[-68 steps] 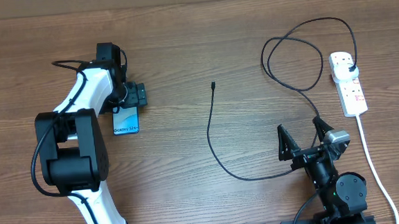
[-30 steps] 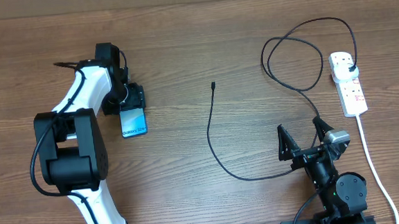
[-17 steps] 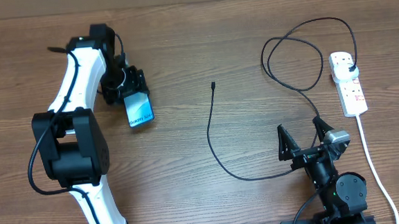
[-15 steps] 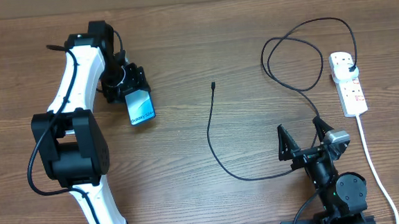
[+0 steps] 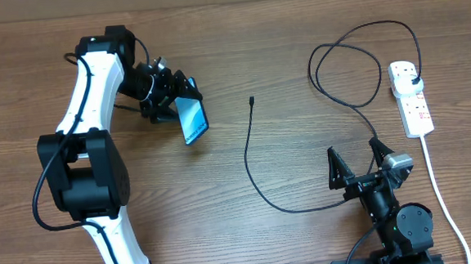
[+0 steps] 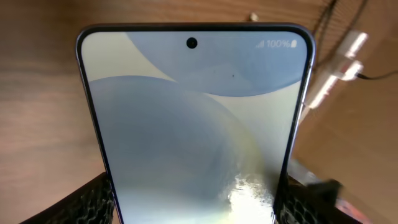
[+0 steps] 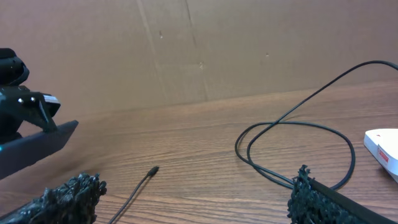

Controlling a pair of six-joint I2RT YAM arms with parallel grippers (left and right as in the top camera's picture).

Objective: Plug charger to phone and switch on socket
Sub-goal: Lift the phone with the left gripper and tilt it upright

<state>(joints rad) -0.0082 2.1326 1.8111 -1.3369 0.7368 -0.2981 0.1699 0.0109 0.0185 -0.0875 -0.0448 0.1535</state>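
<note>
My left fingers [image 6: 93,199] grasp the phone [image 5: 192,119] by its long edges, raised off the desk [image 5: 225,231] and tilted near the charger tip [image 5: 252,101], I judge to aim its port there, while my right fingers [image 5: 336,171] stand released, nearer me than that tip.

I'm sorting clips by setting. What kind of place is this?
Probably a robotics lab bench: two robot arms at a wood-grain table, a cardboard wall behind, and a phone, cable and power strip as props.
</note>
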